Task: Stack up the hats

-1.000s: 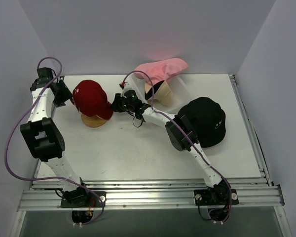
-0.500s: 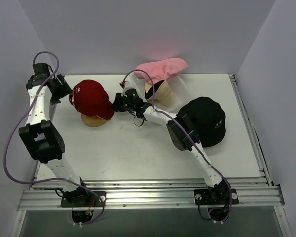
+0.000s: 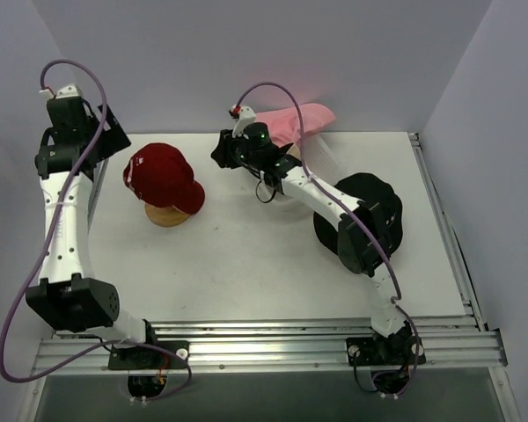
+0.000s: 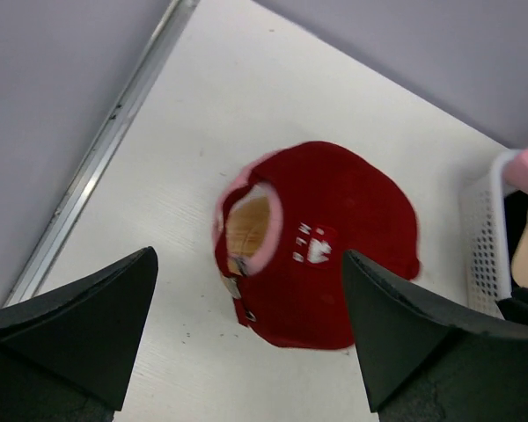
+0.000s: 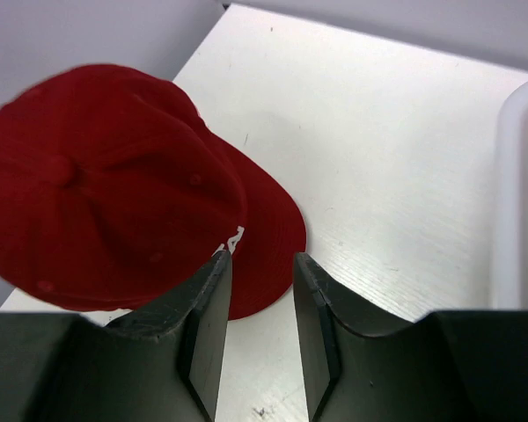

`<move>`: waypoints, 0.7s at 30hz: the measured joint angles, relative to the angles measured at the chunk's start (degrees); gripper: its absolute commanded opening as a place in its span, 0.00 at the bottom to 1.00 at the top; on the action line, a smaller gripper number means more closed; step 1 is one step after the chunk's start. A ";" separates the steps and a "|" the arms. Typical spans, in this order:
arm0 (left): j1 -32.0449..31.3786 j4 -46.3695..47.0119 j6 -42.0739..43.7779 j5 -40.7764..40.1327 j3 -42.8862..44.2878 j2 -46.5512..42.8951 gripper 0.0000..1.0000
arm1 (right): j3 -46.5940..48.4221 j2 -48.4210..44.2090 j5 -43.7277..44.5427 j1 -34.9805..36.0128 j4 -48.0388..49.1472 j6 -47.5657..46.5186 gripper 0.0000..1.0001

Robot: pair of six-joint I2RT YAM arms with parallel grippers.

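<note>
Left hand (image 4: 248, 257) stands spread wide, its two black wedge-shaped fingers (image 4: 79, 334) far apart and holding nothing. It hangs raised above the white, faintly scuffed surface (image 3: 246, 255), up against the wall. Ahead of it and lower down, framed between the fingers, sits the red fabric cap with white embroidered marks (image 4: 326, 246). The cap is soft, with a panelled, domed crown and a flat curved brim. At its back opening, on the side nearest this hand, a pink fabric edge and a tan inner face show. From above, a tan rounded base peeks out under the cap; I cannot tell whether it is wood or cloth.

Right hand (image 5: 261, 264) is parted only narrowly and grips nothing; its matt black fingers hover off the surface. The cap's brim lies beneath and just ahead of them, the crown off to their left. A white plastic mesh basket (image 4: 484, 237) stands close on this hand's other side, with a pale pink soft hat (image 3: 304, 119) draped over it. Behind this hand, beside its arm, a black fabric bucket hat (image 3: 378, 211) lies slumped on the surface.
</note>
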 measured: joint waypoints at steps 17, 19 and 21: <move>-46.38 19.91 -1.49 -5.27 -34.82 -28.55 0.94 | -2.71 -17.25 24.44 -6.78 -20.81 -5.03 0.48; -49.09 23.15 -1.33 -7.32 -39.76 -27.98 0.94 | -4.00 -17.51 27.43 -8.02 -22.27 -4.17 0.48; -50.82 26.08 -1.09 -8.50 -43.98 -27.19 0.94 | -4.90 -17.64 30.77 -8.61 -24.13 -2.84 0.48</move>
